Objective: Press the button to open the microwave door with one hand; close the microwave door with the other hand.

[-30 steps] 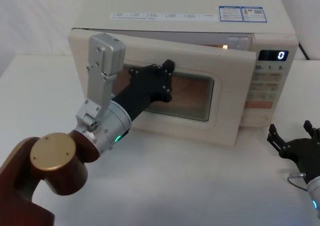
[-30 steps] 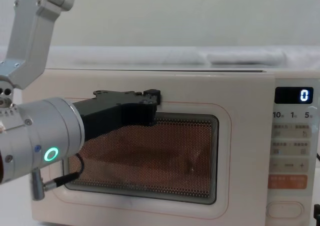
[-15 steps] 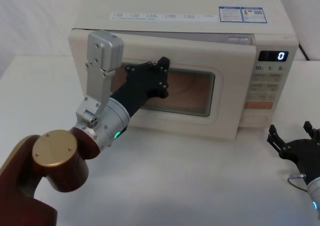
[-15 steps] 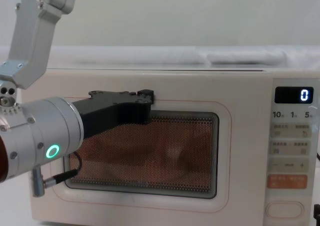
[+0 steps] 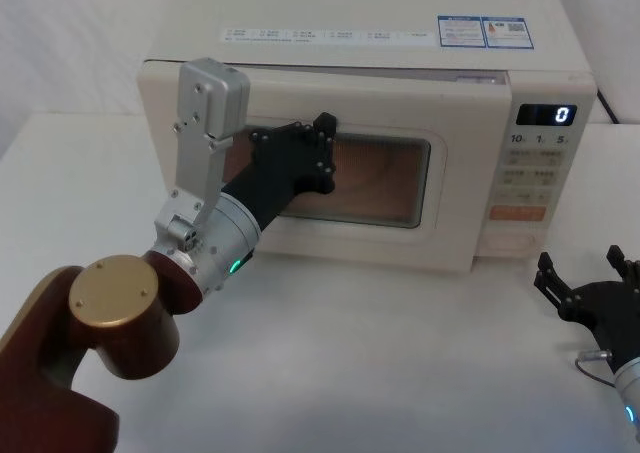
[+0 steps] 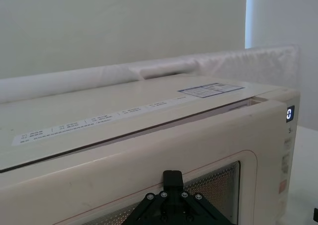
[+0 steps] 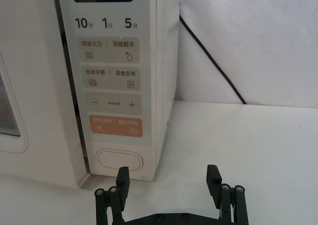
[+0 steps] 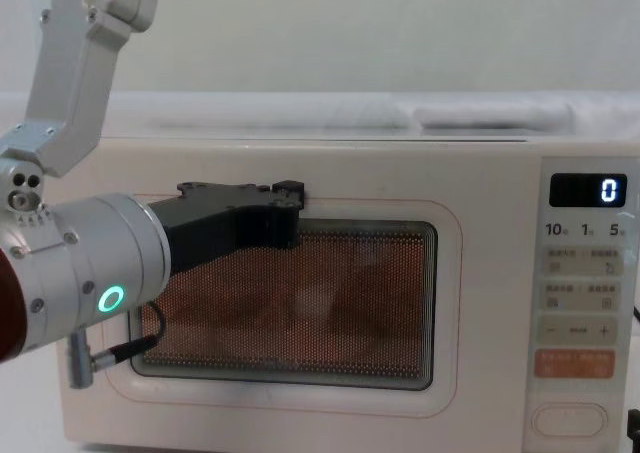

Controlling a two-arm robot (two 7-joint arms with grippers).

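Note:
The microwave door (image 5: 380, 241) stands almost shut, with a thin gap still showing along its top edge (image 6: 213, 116). My left gripper (image 5: 324, 155) is shut, and its tip presses against the door's upper left, at the window's top edge (image 8: 288, 205). The left wrist view shows that tip (image 6: 172, 178) on the door. My right gripper (image 5: 588, 273) hovers open over the table in front of the microwave's right corner. The button (image 7: 119, 160) lies at the foot of the control panel, just beyond the open right gripper (image 7: 168, 178) and apart from it. It also shows low in the chest view (image 8: 568, 420).
The control panel's display (image 5: 540, 112) reads 0, and an orange key (image 7: 115, 126) sits above the button. A black cable (image 7: 208, 56) runs down behind the microwave's right side. White table (image 5: 400, 363) spreads in front of the microwave.
The left gripper has pushed the door from clearly ajar to nearly flush with the microwave's front. The right gripper has stayed where it was.

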